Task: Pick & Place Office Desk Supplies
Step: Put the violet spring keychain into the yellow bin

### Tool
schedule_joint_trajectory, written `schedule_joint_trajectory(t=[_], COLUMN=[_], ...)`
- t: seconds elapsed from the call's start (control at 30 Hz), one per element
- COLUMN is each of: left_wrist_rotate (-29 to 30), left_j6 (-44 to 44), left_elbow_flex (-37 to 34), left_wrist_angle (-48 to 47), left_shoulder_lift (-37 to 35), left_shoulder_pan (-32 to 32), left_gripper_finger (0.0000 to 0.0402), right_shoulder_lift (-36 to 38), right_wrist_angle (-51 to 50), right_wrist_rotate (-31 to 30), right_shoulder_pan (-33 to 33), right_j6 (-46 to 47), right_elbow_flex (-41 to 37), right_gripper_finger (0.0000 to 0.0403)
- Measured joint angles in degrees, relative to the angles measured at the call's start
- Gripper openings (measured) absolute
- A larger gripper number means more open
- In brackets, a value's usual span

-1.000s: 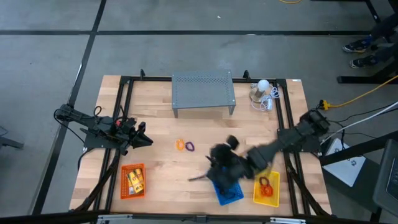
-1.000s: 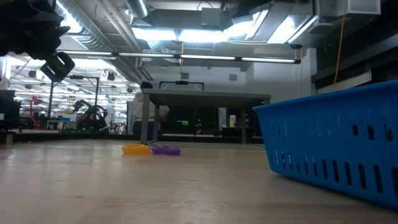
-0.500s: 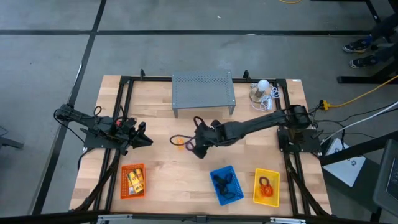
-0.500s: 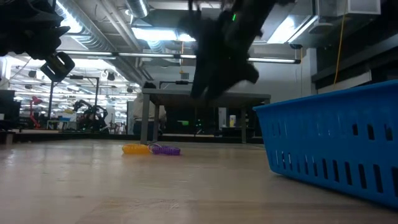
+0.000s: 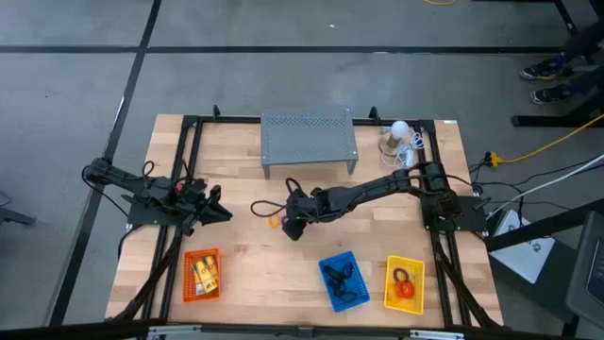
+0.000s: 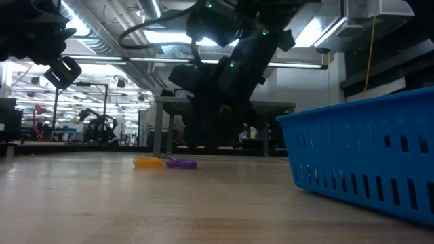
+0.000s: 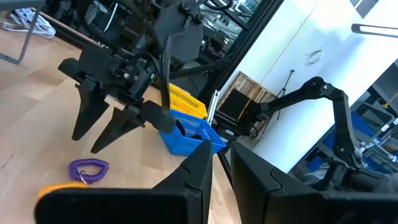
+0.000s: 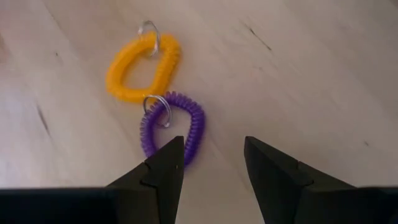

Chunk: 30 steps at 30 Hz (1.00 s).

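Note:
An orange coil loop (image 8: 142, 67) and a purple coil loop (image 8: 174, 127), each with a small metal ring, lie side by side flat on the table. My right gripper (image 8: 214, 171) hangs open just above them, fingers pointing down, one tip over the purple loop's edge; it touches nothing. In the left wrist view its fingers (image 7: 84, 127) stand above the purple loop (image 7: 88, 169). From above, the right gripper (image 5: 291, 225) sits beside the orange loop (image 5: 274, 220). My left gripper (image 5: 222, 213) waits slightly open near the table's left side.
Three baskets stand along the near edge: an orange basket (image 5: 201, 275) with yellow-orange packets, a blue basket (image 5: 343, 280) with black clips, a yellow basket (image 5: 404, 284) with an orange loop. A grey perforated shelf (image 5: 309, 140) and a white bulb with cord (image 5: 400, 130) stand at the far edge.
My right arm has swung from above the blue basket toward the table's left and far side, reaching the two loops. It has come down close to the table in the last second. The loops have stayed where they were.

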<state>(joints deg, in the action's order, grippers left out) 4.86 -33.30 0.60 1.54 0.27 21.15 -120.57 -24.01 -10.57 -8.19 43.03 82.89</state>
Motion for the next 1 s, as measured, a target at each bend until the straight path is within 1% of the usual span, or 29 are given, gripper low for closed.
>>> schedule_joint_trajectory(t=[0.1,0.33,0.57,0.73,0.8,0.87,1.0], left_wrist_rotate=[0.0,0.0,0.0,-0.1,-0.1,-0.1,0.0], left_j6=[0.0,0.0,0.0,0.0,0.0,0.0,0.0], left_elbow_flex=[0.0,0.0,0.0,0.0,0.0,0.0,0.0], left_wrist_angle=[0.0,0.0,0.0,0.0,0.0,0.0,0.0], left_shoulder_lift=[0.0,0.0,0.0,0.0,0.0,0.0,0.0], left_shoulder_pan=[0.0,0.0,0.0,0.0,0.0,0.0,0.0], left_gripper_finger=[0.0054,0.0054,0.0054,0.0054,0.0054,0.0054,0.0054], right_shoulder_lift=[0.0,-0.2,-4.1,-4.8,-4.7,-4.8,-4.9], right_wrist_angle=[0.6,1.1,2.7,3.1,3.0,1.9,-0.2], right_wrist_rotate=[1.0,0.7,1.2,0.4,-0.2,-0.3,-0.9], right_shoulder_pan=[0.0,0.0,-0.1,-0.1,-0.1,-0.1,0.0], right_j6=[0.8,2.0,3.7,3.7,3.1,2.6,1.4], right_elbow_flex=[0.0,0.0,0.4,0.4,0.4,1.0,1.8], right_gripper_finger=[0.0169,0.0169,0.0169,0.0168,0.0159,0.0142,0.0089])
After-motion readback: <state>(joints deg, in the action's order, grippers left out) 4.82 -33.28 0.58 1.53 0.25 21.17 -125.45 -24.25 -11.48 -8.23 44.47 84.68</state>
